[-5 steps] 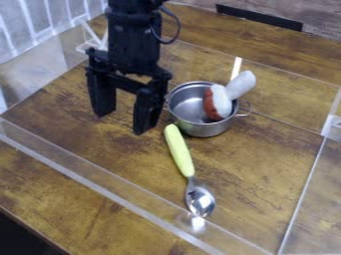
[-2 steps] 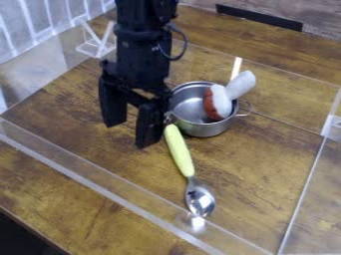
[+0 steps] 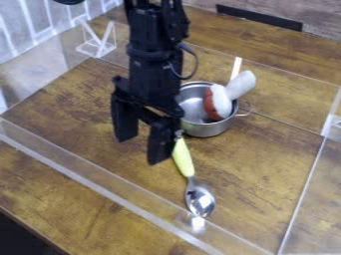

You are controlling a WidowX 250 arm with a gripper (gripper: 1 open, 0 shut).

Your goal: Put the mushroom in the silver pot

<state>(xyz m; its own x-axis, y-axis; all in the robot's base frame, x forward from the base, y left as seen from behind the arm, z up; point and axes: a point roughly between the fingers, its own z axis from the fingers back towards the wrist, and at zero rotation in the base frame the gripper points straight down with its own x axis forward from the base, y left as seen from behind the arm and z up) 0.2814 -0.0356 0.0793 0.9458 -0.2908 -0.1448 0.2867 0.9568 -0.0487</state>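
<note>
Dark wooden planks make up the counter [image 3: 80,120], with a clear plastic barrier [image 3: 120,194] running along its near side and turning up the right side. Using the silver pot [image 3: 202,112] as the landmark: it sits a little right of the middle of the counter, and the mushroom [image 3: 217,100] lies inside it, reddish cap toward the front and pale stem leaning up over the far rim. Behind the pot a thin light stick [image 3: 234,70] stands out against the wood. In front of the pot lies a spoon [image 3: 186,169] with a yellow handle, its silver bowl pointing toward the near barrier. Just left of the pot the black claw [image 3: 147,137] hangs pointing down, its two fingers spread apart and holding nothing; one finger covers the top end of the spoon's handle. Left of the pot the wood is bare up to a white rail [image 3: 34,35] and a small white stand [image 3: 96,38] at the far left. Beyond the pot a dark object at the back edge is cut off. The arm's upper part leaves the picture at the top.
</note>
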